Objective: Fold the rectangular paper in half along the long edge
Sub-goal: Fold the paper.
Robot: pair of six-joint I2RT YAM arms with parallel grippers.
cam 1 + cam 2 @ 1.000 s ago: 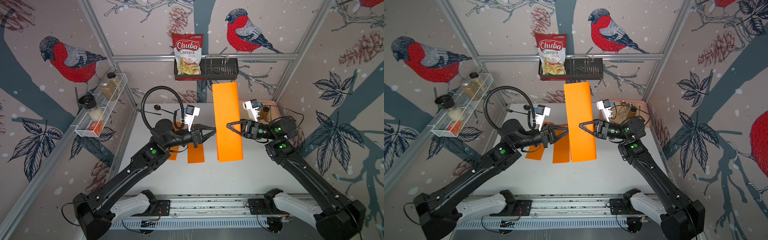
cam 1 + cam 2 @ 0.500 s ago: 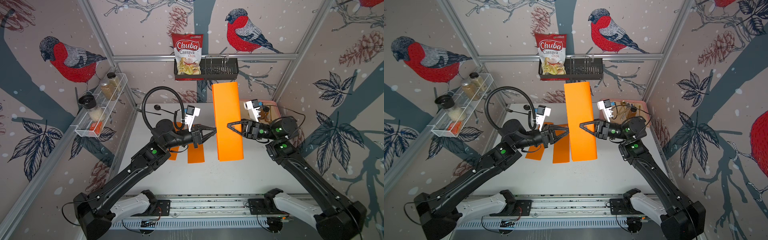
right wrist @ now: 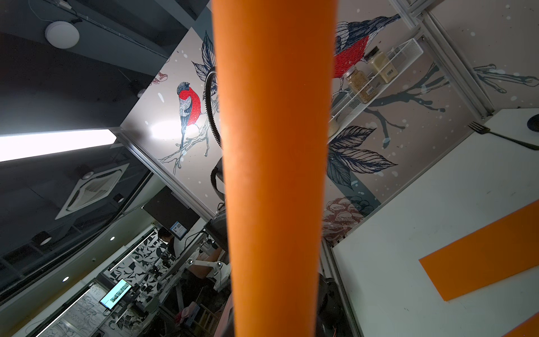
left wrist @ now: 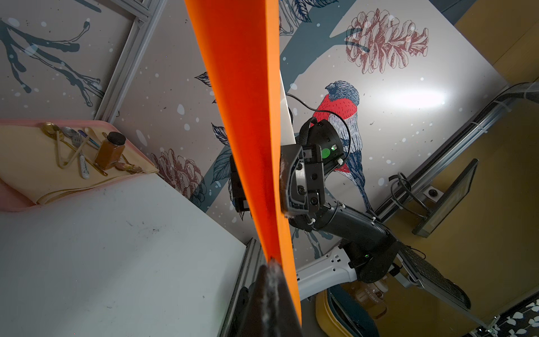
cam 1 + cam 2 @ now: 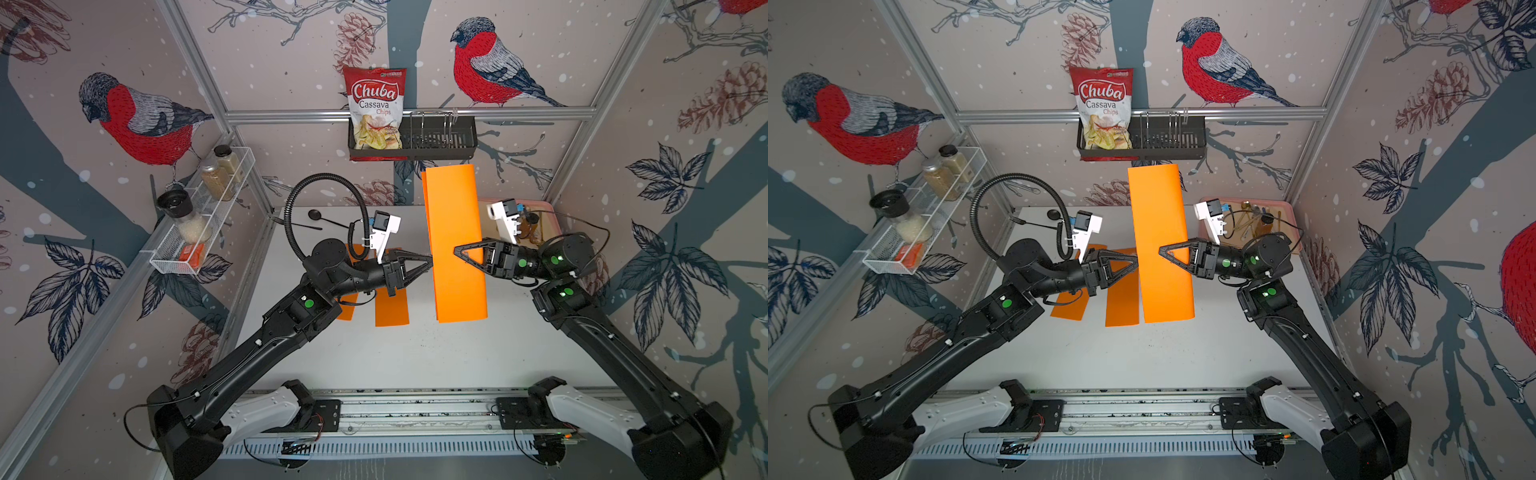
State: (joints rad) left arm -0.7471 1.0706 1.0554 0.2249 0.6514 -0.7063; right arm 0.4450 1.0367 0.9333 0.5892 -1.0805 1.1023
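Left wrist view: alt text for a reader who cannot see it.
A folded orange paper sheet stands edge-on, pinched at its near edge by the left gripper; the right gripper straddles it farther along. A pink tray of cutlery sits on the white table.

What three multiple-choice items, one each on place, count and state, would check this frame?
1. Where is the chips bag? A on the floor; B in the black wall basket; C on the table.
2. How many orange sheets lie on the table? A two; B none; C four.
3. The tall orange paper is: A flat on the table; B crumpled; C held in the air.
Answers: B, the bag stands in the basket; A, two lie near the left arm; C, the left gripper is shut on its edge.
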